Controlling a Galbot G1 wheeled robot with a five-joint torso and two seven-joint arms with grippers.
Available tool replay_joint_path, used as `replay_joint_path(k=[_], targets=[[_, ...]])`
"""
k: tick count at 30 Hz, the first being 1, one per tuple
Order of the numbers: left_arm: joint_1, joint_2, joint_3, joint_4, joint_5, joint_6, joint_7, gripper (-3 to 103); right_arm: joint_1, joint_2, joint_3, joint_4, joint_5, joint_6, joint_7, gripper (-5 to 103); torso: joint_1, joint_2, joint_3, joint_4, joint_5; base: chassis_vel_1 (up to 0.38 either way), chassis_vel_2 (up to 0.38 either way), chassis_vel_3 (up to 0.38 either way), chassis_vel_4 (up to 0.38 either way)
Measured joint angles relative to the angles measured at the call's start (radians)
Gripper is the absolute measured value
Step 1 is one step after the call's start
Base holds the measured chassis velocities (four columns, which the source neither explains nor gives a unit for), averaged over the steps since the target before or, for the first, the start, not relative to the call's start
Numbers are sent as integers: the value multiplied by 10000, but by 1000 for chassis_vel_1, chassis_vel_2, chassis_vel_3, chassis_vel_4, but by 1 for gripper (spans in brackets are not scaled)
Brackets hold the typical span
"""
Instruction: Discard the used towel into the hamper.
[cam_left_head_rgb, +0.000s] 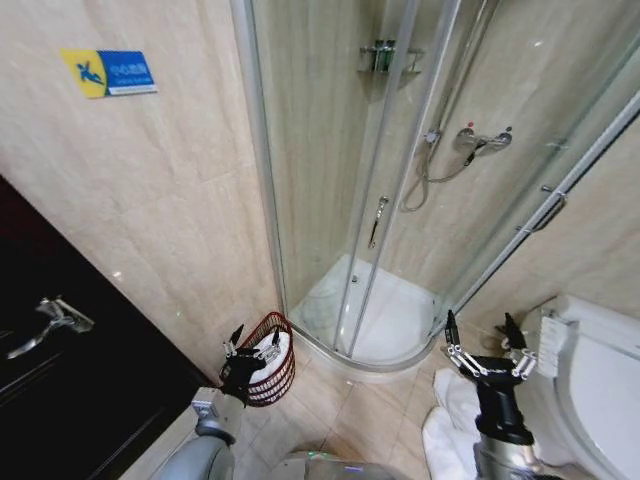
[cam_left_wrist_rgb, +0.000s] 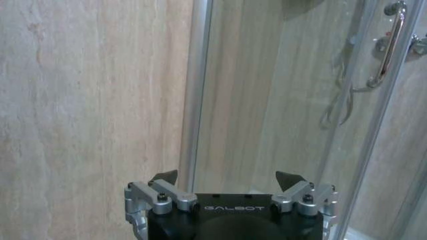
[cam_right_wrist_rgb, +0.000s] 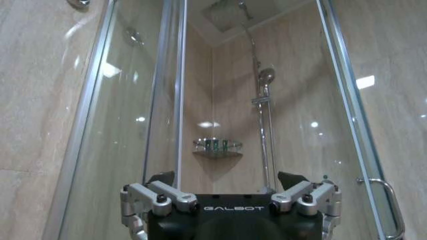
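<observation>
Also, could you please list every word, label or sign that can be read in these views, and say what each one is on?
"GALBOT": on the black body of the left gripper, fingers spread open, seen in the left wrist view.
"GALBOT": on the black body of the right gripper, fingers also open, seen in the right wrist view.
Blue and yellow wall sign on the tiled wall: a pictogram and white lettering, too small to read.

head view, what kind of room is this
A bathroom, most likely in a hotel or home: a glass shower stall with a shower mixer, a white toilet at the right, and a red hamper on the tiled floor.
</observation>
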Motion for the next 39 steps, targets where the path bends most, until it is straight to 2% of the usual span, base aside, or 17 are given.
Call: replay_joint_path(k=[19, 39], targets=[[1, 0, 0, 0, 0, 0, 0, 99, 30, 8, 24, -95, 3, 25, -11, 100, 0, 0, 0, -2, 1, -15, -15, -16, -15], [0, 0, 0, 0, 0, 0, 0, 99, 17, 15, 183, -99, 191, 127, 20, 100, 1, 0, 0, -2, 1, -109, -107, -100, -107]])
